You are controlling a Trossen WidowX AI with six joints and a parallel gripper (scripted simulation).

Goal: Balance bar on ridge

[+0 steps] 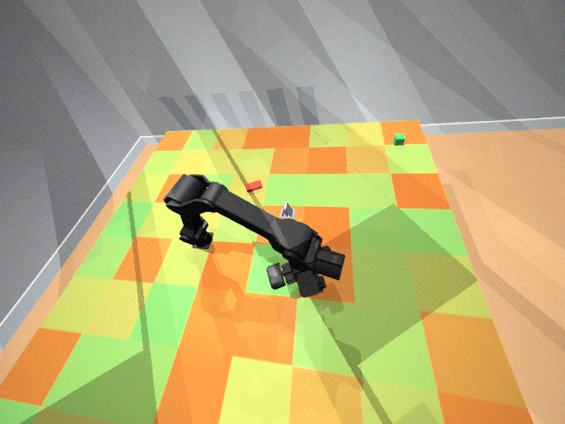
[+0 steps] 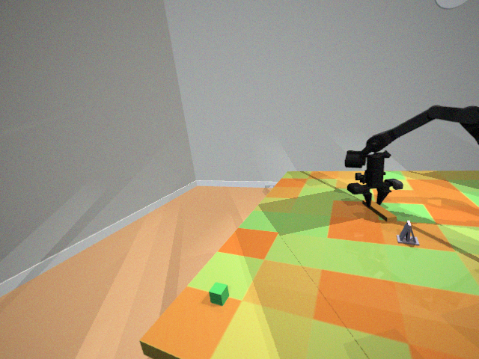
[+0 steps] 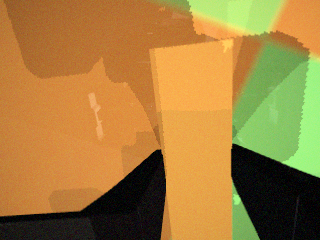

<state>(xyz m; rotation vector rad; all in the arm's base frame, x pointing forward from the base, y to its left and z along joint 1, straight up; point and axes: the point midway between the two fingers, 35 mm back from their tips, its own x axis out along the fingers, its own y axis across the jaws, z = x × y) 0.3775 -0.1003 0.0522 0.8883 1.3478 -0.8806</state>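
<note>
- Bar (image 2: 381, 212) (image 3: 197, 105), top view: not visible, presumably screened by the black arm (image 1: 246, 214) (image 2: 409, 126) near the centre of the frame.
- Ridge (image 1: 287, 212) (image 2: 407, 234), top view: small, pale grey, upright on the patchwork table (image 1: 328, 378) (image 2: 359, 250), just above the arm's middle stretch; no bar across the top.
- Gripper (image 1: 291, 278) (image 2: 373, 203) (image 3: 194, 154), top view: just below and right of the frame's centre, fingertips hidden.
- Red block (image 1: 253, 185), top view: flat on the table, up and left of the ridge, well apart from the gripper.
- Green cube (image 1: 399, 140) (image 2: 218, 293), top view: upper right of the frame, near the table's far corner.
- Bar, exterior view: right of centre, slanting down toward the right, low at the table's surface; exact contact underneath too small to tell.
- Gripper, exterior view: pointing downward, fingertips at the bar's upper-left end.
- Ridge, exterior view: lower right of the bar, near but apart, with a flat foot and a narrow peak.
- Green cube, exterior view: lower left of centre, near the table's edge.
- Bar, wrist view: light orange, running from upper centre to the bottom edge of the frame.
- Jaws, wrist view: clenched on the bar, one black finger against each long side.
</note>
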